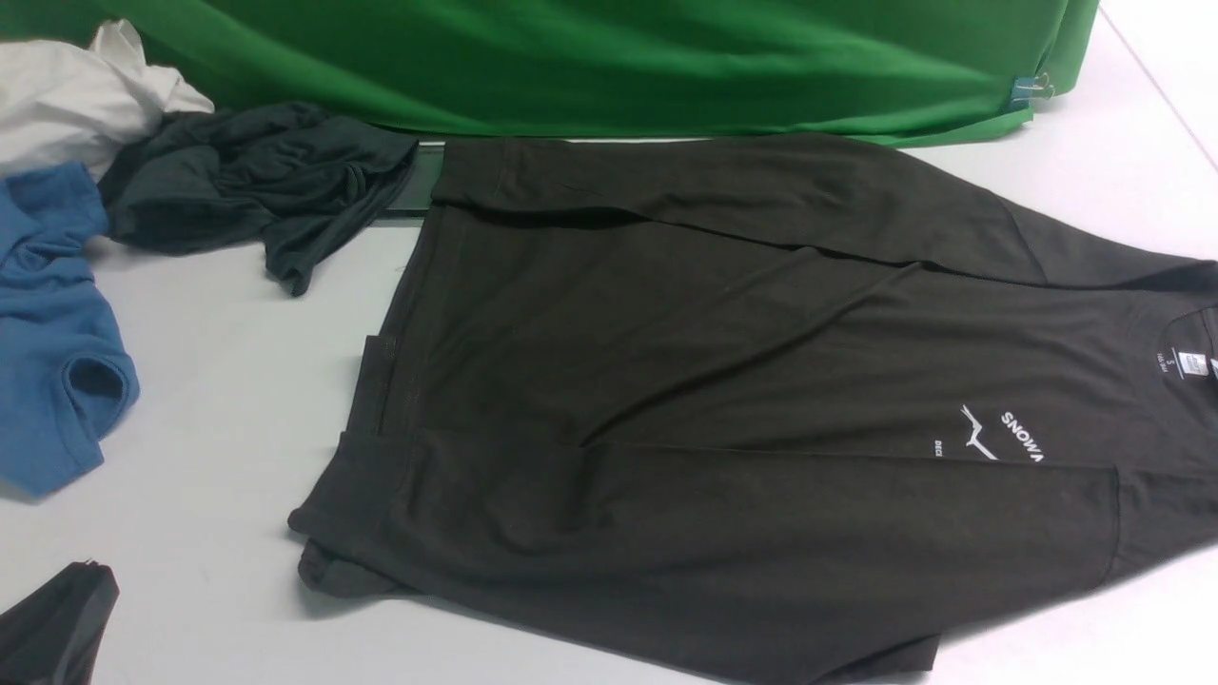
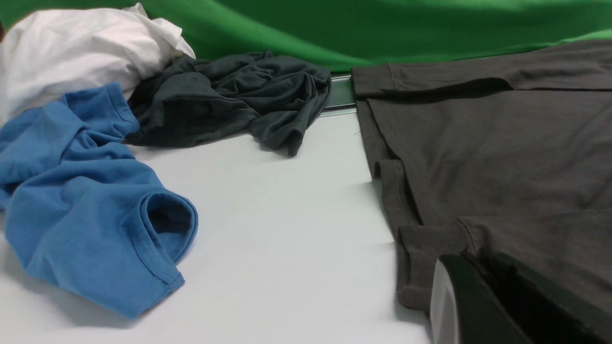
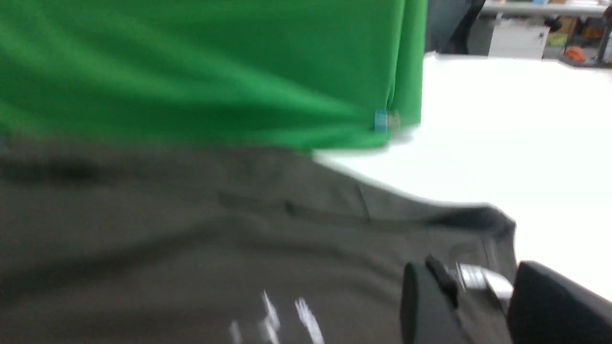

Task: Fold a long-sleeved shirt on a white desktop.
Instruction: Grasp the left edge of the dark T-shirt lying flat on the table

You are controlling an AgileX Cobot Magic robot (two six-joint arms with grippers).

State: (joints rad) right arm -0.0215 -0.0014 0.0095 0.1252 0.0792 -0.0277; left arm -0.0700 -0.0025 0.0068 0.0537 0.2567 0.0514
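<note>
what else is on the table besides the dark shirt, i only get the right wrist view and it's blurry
Observer: Three more garments are heaped at the far left: a white one, a dark grey one and a blue one.
Operator: any of them touching the shirt
Observer: No. Bare table lies between them and the shirt. The dark grey one comes closest, with a strip of metal hatch showing between.
Operator: where's the left gripper
Observer: The left gripper is shut, raised over the near left of the table, apart from the shirt's cuff.
</note>
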